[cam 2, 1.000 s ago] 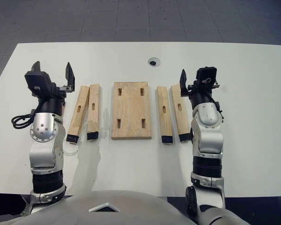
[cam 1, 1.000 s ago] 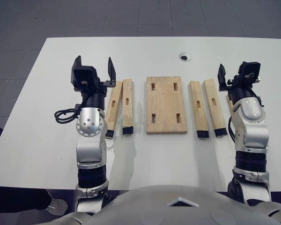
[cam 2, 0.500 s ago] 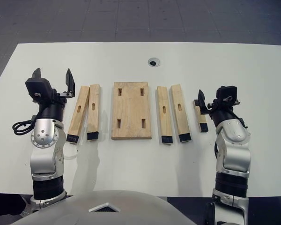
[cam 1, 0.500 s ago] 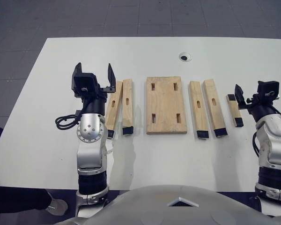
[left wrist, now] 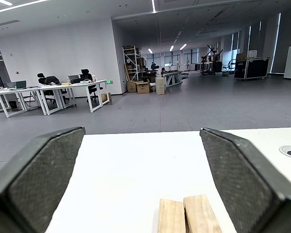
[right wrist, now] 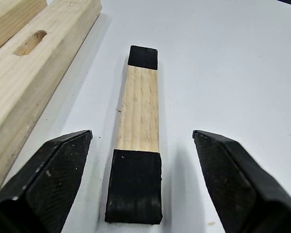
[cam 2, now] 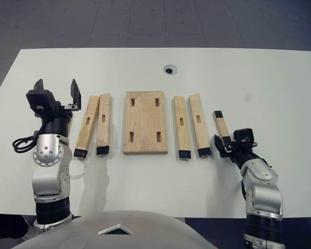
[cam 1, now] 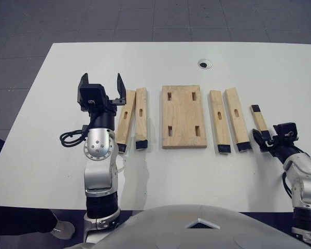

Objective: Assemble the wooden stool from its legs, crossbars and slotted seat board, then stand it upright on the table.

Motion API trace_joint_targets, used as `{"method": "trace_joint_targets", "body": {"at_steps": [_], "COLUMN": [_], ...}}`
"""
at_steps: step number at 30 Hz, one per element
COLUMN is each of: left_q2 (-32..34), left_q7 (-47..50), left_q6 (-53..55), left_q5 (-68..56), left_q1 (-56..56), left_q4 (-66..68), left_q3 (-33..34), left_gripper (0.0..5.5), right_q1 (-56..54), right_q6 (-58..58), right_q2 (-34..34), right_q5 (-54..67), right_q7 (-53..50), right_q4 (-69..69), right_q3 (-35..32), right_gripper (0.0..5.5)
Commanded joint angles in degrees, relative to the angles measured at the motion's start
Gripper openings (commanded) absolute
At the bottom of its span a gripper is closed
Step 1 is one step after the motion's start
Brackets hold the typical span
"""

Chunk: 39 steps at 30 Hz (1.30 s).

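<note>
Stool legs (cam 1: 140,115), crossbar (cam 1: 258,122) and seat board (cam 1: 183,116) lie unjoined on the worktop (cam 1: 259,67); left hand (cam 1: 102,85) and right hand (right wrist: 141,145) spread, empty.

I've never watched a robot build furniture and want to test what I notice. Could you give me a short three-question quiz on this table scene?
1. How many slotted legs lie on the table?
2. True or false: the seat stands upright.
3. The open right end effector faces which part? A leg, B crossbar, C seat.
Key: 1 four; 2 false; 3 B.
</note>
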Motion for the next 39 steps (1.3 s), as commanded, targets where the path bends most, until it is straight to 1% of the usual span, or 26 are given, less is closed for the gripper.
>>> {"method": "trace_joint_targets", "body": {"at_steps": [1,3,6,7,16,19,23,26,30,33,37,39], "left_q2": [-0.13,-0.14,-0.28,-0.28,-0.52,-0.67,-0.65,0.27,1.64,4.80,9.88,11.54], "left_q7": [0.38,0.47,0.68,0.71,0.95,1.08,0.99,-0.46,-4.44,-10.79,-24.16,-29.84], "left_q6": [1.14,1.41,1.64,1.69,2.20,2.16,2.20,3.16,7.75,12.69,19.30,20.23], "left_q5": [0.38,0.42,0.49,0.48,0.77,0.86,0.85,-0.96,-10.68,-20.25,-33.58,-37.69], "left_q1": [0.76,0.80,0.86,0.83,1.16,0.30,-0.68,-2.21,-7.42,-12.56,-22.09,-27.09], "left_q4": [-0.81,-1.19,-1.45,-1.48,-2.38,-1.74,-1.28,-1.25,0.22,2.62,8.68,13.69], "left_q3": [0.05,0.12,0.15,0.24,0.31,0.28,0.36,1.62,7.77,11.05,10.89,10.81], "left_gripper": [4.39,4.41,4.42,4.42,4.42,4.42,4.42,4.42,4.42,4.42,4.42,4.42], "right_q1": [1.57,1.67,2.79,3.11,3.19,1.14,-5.82,-13.62,-22.73,-30.82,-40.05,-43.80], "right_q6": [6.30,8.29,10.05,10.32,12.60,14.63,17.48,13.09,6.34,0.83,-8.28,-12.38], "right_q2": [0.02,0.05,-0.33,-0.49,-2.25,-1.46,1.56,1.50,0.19,1.43,4.35,6.70], "right_q5": [1.48,2.34,3.00,3.08,4.26,5.51,6.94,4.87,3.07,4.26,5.35,6.02], "right_q7": [-0.58,-0.80,-0.51,-0.34,0.55,0.40,-3.57,-7.25,-8.12,-3.19,7.18,11.03], "right_q4": [1.95,3.03,4.85,4.94,3.90,2.14,-1.21,0.13,4.64,10.52,20.24,24.82], "right_q3": [-1.26,-1.95,-2.25,-2.03,-0.33,0.64,1.25,0.25,-0.27,2.81,8.39,10.09], "right_gripper": [3.85,3.75,3.18,2.90,1.35,1.29,1.29,1.29,1.29,1.29,1.29,1.29]}}
